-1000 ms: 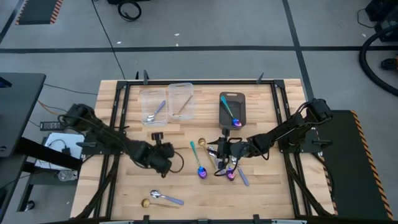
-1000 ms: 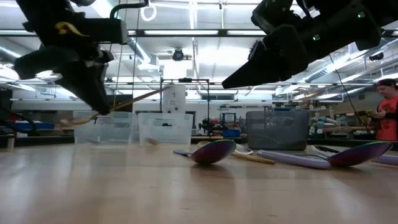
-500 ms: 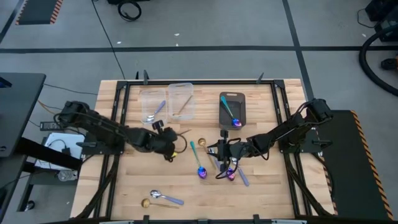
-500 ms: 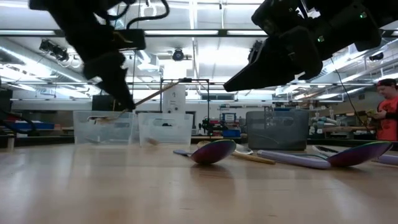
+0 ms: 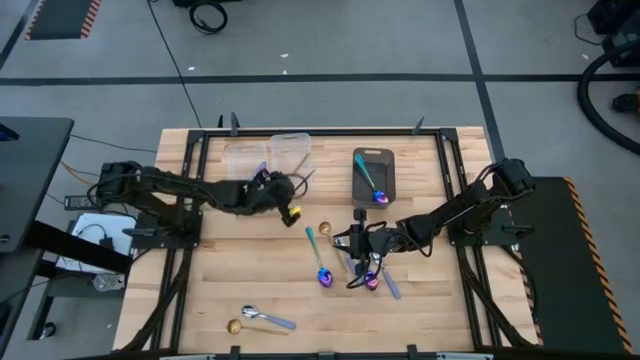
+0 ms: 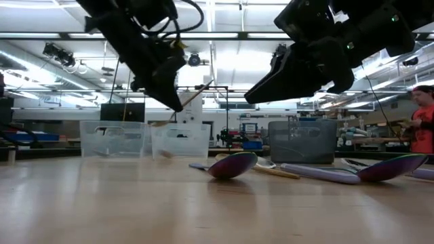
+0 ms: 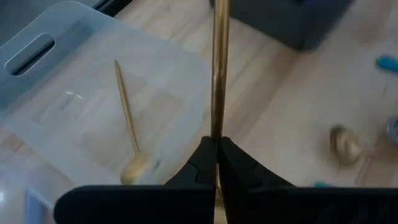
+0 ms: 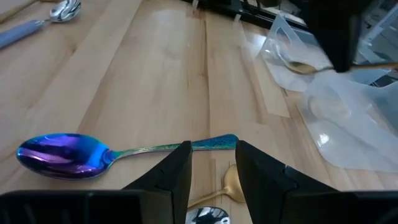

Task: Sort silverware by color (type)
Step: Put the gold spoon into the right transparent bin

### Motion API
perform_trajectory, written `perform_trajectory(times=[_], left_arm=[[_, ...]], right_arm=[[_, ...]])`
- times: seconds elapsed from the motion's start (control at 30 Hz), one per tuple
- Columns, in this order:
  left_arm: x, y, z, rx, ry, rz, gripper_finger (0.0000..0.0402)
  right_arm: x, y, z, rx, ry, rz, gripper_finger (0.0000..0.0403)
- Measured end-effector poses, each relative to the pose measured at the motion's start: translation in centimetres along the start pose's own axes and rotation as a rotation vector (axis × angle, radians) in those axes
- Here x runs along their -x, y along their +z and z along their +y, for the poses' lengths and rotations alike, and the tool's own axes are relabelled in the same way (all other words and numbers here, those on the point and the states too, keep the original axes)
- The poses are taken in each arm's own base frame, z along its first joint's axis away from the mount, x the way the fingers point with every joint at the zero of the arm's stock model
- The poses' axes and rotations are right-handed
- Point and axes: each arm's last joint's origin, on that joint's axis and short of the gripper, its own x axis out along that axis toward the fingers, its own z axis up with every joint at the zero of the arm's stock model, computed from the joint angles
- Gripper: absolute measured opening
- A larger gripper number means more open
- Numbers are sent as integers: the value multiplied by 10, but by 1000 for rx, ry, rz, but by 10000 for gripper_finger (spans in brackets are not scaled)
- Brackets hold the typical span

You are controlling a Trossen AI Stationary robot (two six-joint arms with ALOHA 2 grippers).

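Left gripper (image 7: 216,152) pinches slim gold-coloured spoon (image 7: 219,68) above a clear plastic bin (image 7: 68,68) holding one gold spoon (image 7: 129,134). Right gripper (image 8: 212,163) spread, its fingers in the air beside teal handle of iridescent blue-purple spoon (image 8: 68,154). Clear bins: two.

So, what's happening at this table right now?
The left gripper is shut on a gold spoon, holding it over the clear bin that already has one gold spoon inside. The right gripper hangs open above an iridescent spoon mid-table. Other spoons lie unsorted.
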Motion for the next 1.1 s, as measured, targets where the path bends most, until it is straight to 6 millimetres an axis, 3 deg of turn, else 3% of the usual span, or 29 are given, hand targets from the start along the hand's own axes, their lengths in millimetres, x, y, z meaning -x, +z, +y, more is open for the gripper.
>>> perform_trajectory(times=[0.27, 0.5, 0.67, 0.87, 1.1], left_arm=[[5, 38, 13, 43, -91, -43, 11], [6, 61, 50, 132, -22, -53, 10], [-11, 57, 76, 212, -16, 55, 10], [-36, 49, 90, 273, 2, 145, 9], [-49, 42, 107, 301, 50, 209, 9]], right_arm=[[-1, 0, -2, 7, 21, 0, 134], [-3, -3, -5, 40, 24, 20, 134], [-6, -3, -12, 55, 37, 11, 134], [-9, -4, -20, 56, 75, 8, 134], [-11, -6, -25, 67, 83, 17, 134]])
